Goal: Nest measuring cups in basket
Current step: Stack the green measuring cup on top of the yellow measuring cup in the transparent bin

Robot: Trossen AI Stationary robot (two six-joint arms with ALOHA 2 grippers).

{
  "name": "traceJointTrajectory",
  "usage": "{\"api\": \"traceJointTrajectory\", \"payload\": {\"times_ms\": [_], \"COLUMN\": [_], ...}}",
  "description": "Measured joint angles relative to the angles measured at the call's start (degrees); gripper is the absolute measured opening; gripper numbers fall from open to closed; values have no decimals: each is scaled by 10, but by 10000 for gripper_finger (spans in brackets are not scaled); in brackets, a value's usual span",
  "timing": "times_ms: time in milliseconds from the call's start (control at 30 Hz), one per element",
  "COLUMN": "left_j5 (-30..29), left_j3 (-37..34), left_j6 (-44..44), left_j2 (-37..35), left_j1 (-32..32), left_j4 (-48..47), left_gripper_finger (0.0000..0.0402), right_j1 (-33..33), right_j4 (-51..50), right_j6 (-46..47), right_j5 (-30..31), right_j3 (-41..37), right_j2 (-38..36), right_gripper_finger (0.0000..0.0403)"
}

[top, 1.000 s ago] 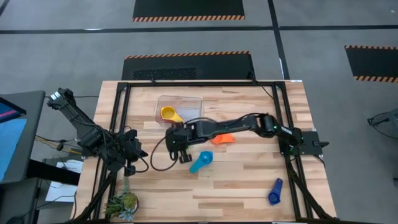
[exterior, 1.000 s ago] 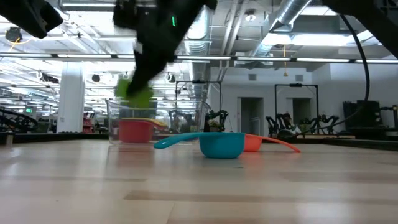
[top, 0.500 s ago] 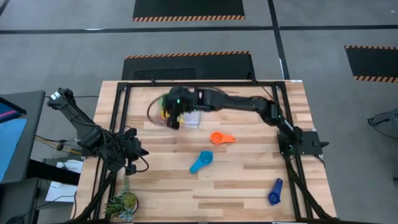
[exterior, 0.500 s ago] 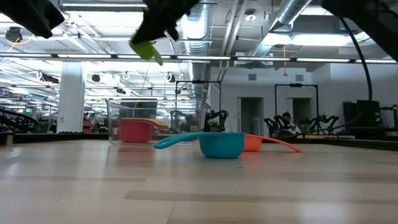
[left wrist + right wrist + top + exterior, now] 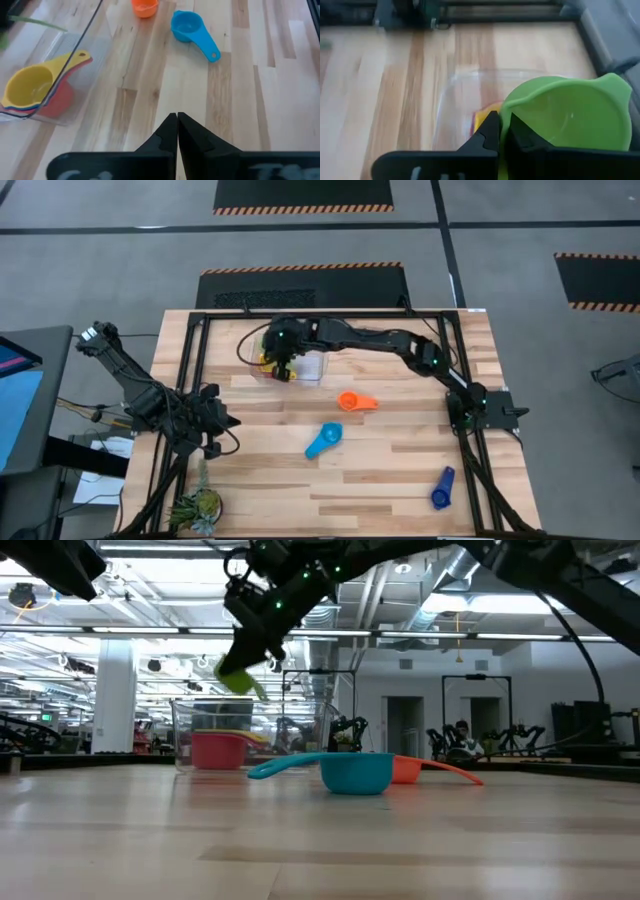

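Observation:
My right gripper (image 5: 279,360) hangs over the clear basket (image 5: 315,370), shut on a green measuring cup (image 5: 570,117) that is above the basket's rim (image 5: 250,702) in the low view (image 5: 238,680). Inside the basket a yellow cup (image 5: 27,87) sits nested in a red cup (image 5: 56,102). An orange cup (image 5: 355,401), a light blue cup (image 5: 323,440) and a dark blue cup (image 5: 442,488) rest on the table. My left gripper (image 5: 177,120) is shut and waits near the table's left edge (image 5: 222,423). My right gripper pinches the green cup between its two fingers at the bowl's edge (image 5: 512,117); the fingers themselves hide the exact place of contact. It comes from above, slanting down. The cup is lifted clear and hangs tilted below the fingers, above the basket.
The basket stands at the table's far left part, beside the black frame rail (image 5: 195,360). The orange and light blue cups lie mid-table, the dark blue cup near the right near corner. Bare wood lies between them (image 5: 400,450). A green plant (image 5: 197,510) is at the near-left corner.
My right gripper carried the green cup from mid-table, near the light blue cup, up and toward the far left until it was over the basket. In the last half second it came down somewhat toward the basket. The other cups stayed where they were.

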Motion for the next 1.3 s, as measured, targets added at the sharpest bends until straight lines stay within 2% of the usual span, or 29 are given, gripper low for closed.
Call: {"api": "traceJointTrajectory", "payload": {"times_ms": [400, 567, 867, 1133, 1300], "left_j5": [1, 0, 2, 13, 13], "left_j3": [0, 0, 0, 0, 0], "left_j6": [-14, -14, -14, -10, -10], "left_j2": [0, 0, 0, 0, 0], "left_j1": [0, 0, 0, 0, 0], "left_j4": [1, 2, 2, 1, 1], "left_gripper_finger": [0, 0, 0, 0, 0], "right_j1": [1, 2, 2, 3, 2], "right_j4": [5, -4, 13, 11, 21], "right_j6": [-21, 7, 0, -2, -4], "right_j5": [0, 0, 11, -17, -18], "right_j3": [2, 0, 2, 2, 2], "right_j2": [10, 31, 36, 46, 46], "right_gripper_finger": [14, 14, 14, 14, 33]}}
